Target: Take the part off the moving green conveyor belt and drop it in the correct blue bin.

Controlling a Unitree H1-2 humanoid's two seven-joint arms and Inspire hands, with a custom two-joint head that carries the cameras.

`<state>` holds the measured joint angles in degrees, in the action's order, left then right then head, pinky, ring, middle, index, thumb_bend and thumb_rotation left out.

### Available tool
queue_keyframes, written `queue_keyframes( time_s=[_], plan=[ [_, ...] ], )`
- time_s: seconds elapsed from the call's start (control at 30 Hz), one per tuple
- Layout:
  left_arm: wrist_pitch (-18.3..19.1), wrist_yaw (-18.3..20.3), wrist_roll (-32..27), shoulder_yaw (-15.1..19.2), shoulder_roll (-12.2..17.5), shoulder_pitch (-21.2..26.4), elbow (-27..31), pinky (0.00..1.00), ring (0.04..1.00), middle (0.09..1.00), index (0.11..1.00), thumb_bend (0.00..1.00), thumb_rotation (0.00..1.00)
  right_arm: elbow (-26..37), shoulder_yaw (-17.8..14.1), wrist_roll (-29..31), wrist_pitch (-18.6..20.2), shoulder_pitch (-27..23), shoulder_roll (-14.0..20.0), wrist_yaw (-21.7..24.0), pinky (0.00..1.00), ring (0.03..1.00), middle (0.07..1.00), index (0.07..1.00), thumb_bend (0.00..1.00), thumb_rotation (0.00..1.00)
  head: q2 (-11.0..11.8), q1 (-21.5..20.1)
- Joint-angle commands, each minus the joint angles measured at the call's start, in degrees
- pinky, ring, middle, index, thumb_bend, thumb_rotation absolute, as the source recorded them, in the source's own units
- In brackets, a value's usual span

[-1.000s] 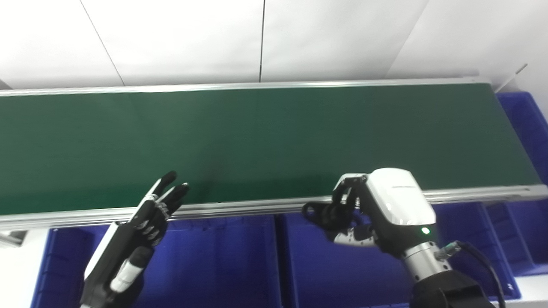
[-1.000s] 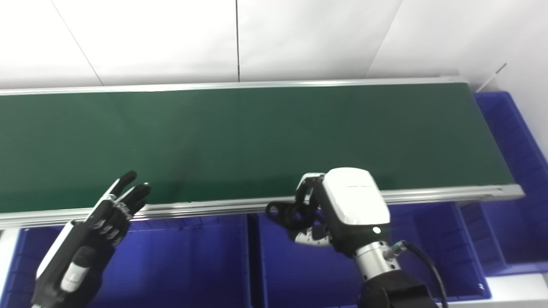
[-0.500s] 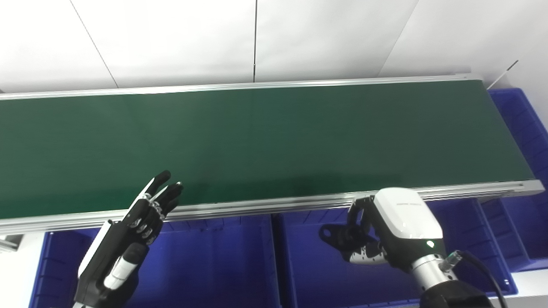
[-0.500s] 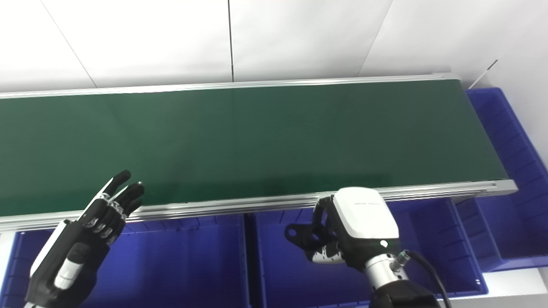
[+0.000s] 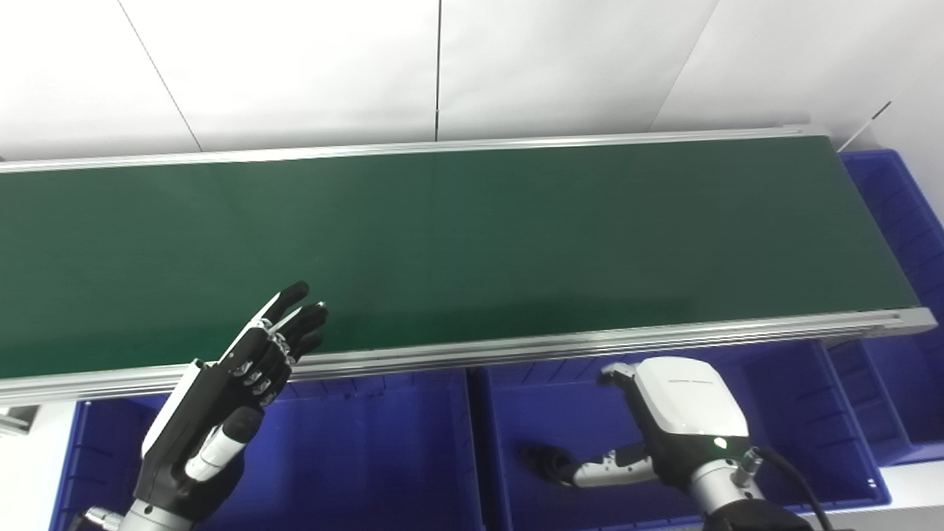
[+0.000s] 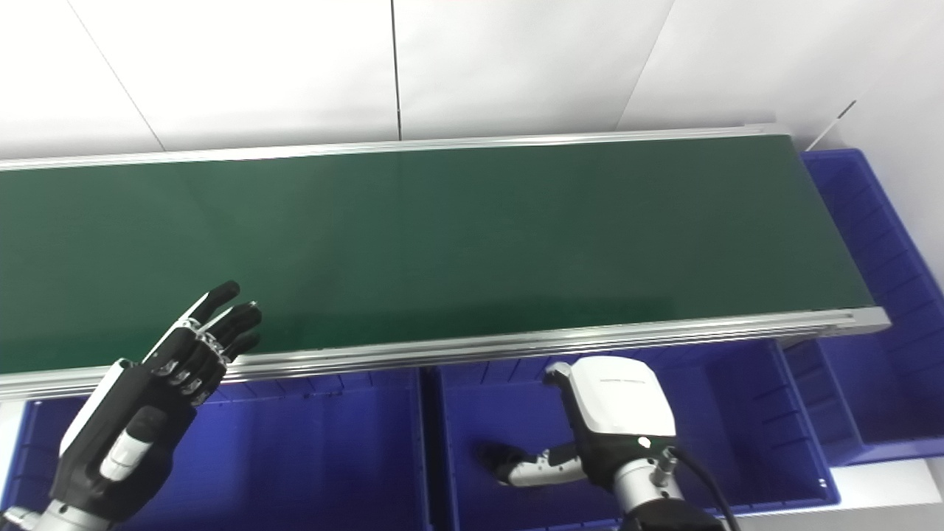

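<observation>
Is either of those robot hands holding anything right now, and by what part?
Left hand: nothing, its fingers are spread open. Right hand: nothing. It hangs over a blue bin, thumb out.

A white panelled wall (image 5: 295,66) fills the top of the frame, split by thin dark seams: 1 vertical near the centre and slanted ones at upper left and upper right. A pale surface (image 5: 29,472) shows at the lower left corner and another strip at the lower right.
</observation>
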<state>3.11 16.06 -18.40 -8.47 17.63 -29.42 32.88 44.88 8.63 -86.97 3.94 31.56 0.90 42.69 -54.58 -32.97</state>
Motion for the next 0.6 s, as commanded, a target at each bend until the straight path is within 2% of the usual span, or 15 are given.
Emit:
queue_keyframes(
  time_s=[0.0,0.17,0.3,0.33,0.4,0.43,0.5,0.57],
  plan=[
    [-0.67,0.63,-0.41,0.23,0.20,0.24,0.82,0.94,0.939,0.897,0.935,0.77,0.72,1.20,0.82,-0.39,-2.13,0.63,-1.37,-1.83,0.80,0.814,0.859,0.845,1.00,0.79,0.03,0.34],
    [-1.35,0.58,0.53,0.41,-0.03,0.16,0.46,0.91,0.922,0.877,0.928,0.78,0.72,2.51,1.89,-0.34,-2.63,0.94,-3.16,-0.75,0.81,0.812,0.852,0.846,1.00,0.80,0.04,1.97],
    [-1.84,0.72,0.67,0.53,-0.10,-0.41,0.23,0.91,0.919,0.872,0.926,0.79,0.71,4.74,2.80,4.83,-1.95,2.26,-4.49,-1.76,0.76,0.783,0.825,0.823,1.00,0.77,0.27,3.80],
    [-2.12,0.79,0.83,0.54,-0.09,-0.55,0.11,0.91,0.918,0.872,0.927,0.78,0.71,5.14,3.06,7.21,-1.76,2.77,-4.77,-3.02,0.73,0.765,0.812,0.811,1.00,0.79,0.27,3.80],
    [-3.11,0.95,1.40,0.51,-0.14,-0.88,-0.32,0.90,0.917,0.869,0.929,0.77,0.71,5.61,3.26,12.17,-1.01,3.85,-5.58,-5.06,0.64,0.732,0.790,0.790,0.92,0.84,0.50,4.83],
    [-3.86,1.07,1.89,0.44,-0.27,-1.03,-0.69,0.90,0.917,0.868,0.928,0.76,0.71,6.12,3.40,17.13,0.79,4.81,-6.91,-5.39,0.63,0.730,0.789,0.789,0.88,0.87,0.73,5.98],
    [-5.02,1.18,2.91,0.21,-0.62,-1.27,-1.29,0.89,0.914,0.872,0.925,0.75,0.72,6.33,3.54,27.28,3.78,6.64,-9.12,-6.39,0.62,0.736,0.788,0.781,0.80,0.84,1.05,7.25],
    [-5.64,1.17,3.96,-0.08,-0.90,-1.49,-1.66,0.88,0.913,0.877,0.923,0.75,0.73,5.05,3.63,36.63,5.46,8.70,-11.28,-8.00,0.61,0.733,0.784,0.776,0.80,0.86,1.38,7.92]
  ],
)
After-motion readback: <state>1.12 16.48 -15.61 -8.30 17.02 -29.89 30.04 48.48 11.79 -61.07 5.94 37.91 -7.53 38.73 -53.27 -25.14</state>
